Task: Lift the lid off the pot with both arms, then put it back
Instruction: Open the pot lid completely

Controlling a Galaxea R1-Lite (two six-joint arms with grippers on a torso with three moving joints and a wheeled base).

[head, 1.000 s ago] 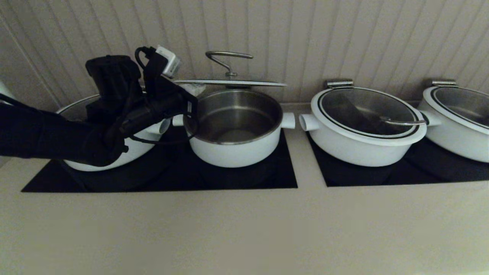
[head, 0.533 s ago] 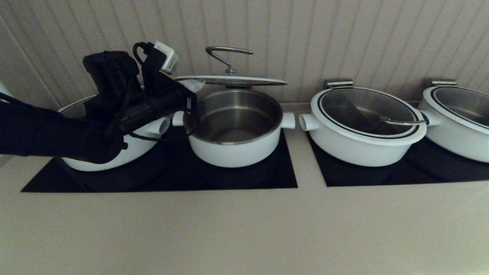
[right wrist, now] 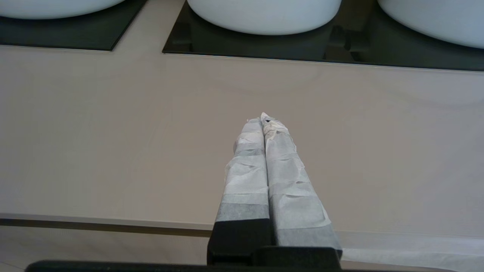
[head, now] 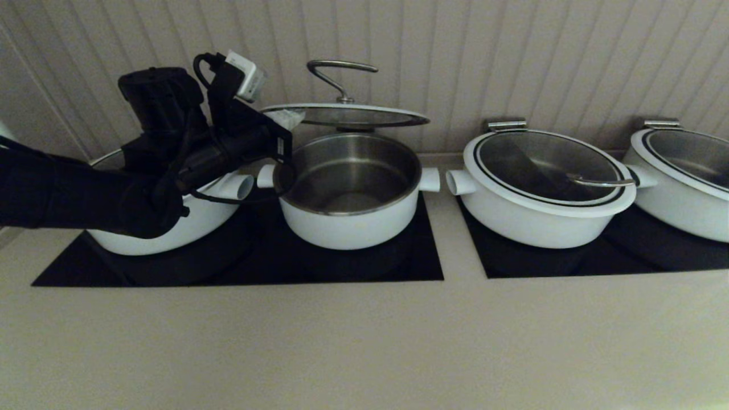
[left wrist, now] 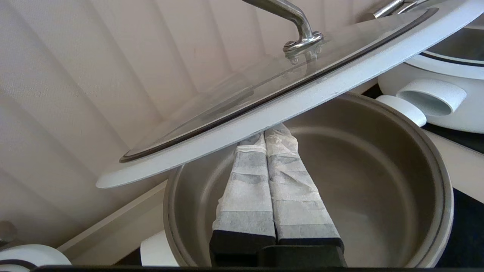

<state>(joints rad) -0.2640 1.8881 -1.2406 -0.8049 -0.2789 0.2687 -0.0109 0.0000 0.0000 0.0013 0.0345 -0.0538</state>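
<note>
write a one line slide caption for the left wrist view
Left hand, fingers shut, props the lid tilted above the open pot.

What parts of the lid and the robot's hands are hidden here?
- Left hand: its fingertips vanish under the lid in the left wrist view.
- Lid's left end: partly hidden in the head view by the left hand's fingers.
- Right hand: absent from the head view; only the right wrist view shows it.
</note>
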